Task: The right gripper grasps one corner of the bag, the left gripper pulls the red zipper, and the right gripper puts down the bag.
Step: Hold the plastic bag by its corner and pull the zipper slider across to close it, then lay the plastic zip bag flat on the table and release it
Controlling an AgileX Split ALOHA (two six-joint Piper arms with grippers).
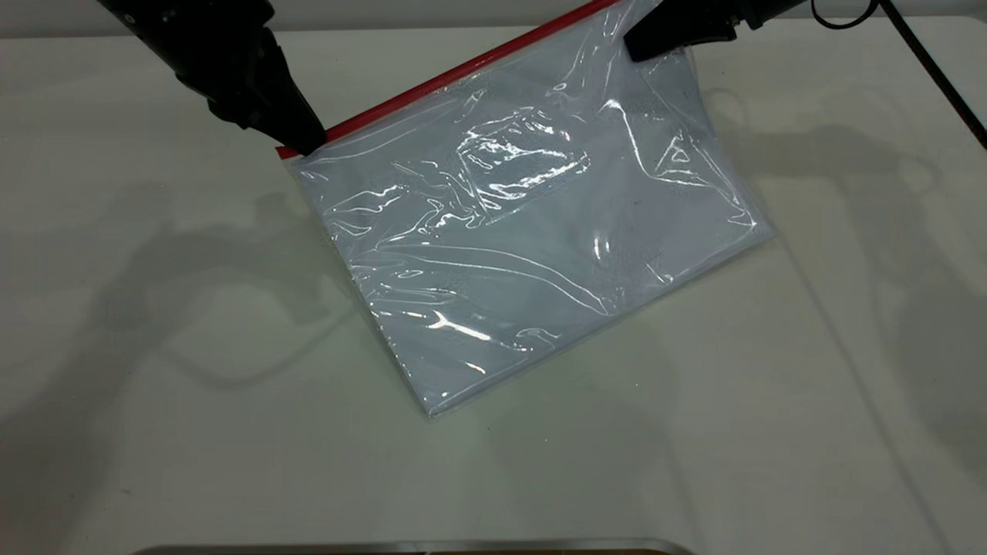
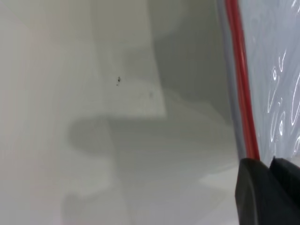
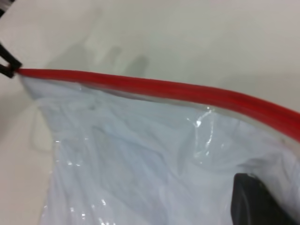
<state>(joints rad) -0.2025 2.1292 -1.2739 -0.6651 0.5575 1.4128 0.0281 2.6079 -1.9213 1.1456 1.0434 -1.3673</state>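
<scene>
1. The left gripper (image 1: pixel 304 142) sits at the left end of the red zipper (image 1: pixel 455 73), fingers closed on that end; the slider itself is hidden.
2. The bag (image 1: pixel 532 239) lies tilted on the counter (image 1: pixel 154 385), zipper edge raised.
3. The right gripper (image 1: pixel 640 46) pinches the bag's far right corner. Both grippers should now let go of the bag.
4. The label patch (image 1: pixel 524 162) shows no readable writing.

Left gripper (image 1: pixel 304 142): bulky matte black, blunt tapered tip, no cables. Right gripper (image 1: pixel 636 48): slimmer black pincer, loose black cables (image 1: pixel 910 38) trailing behind.
</scene>
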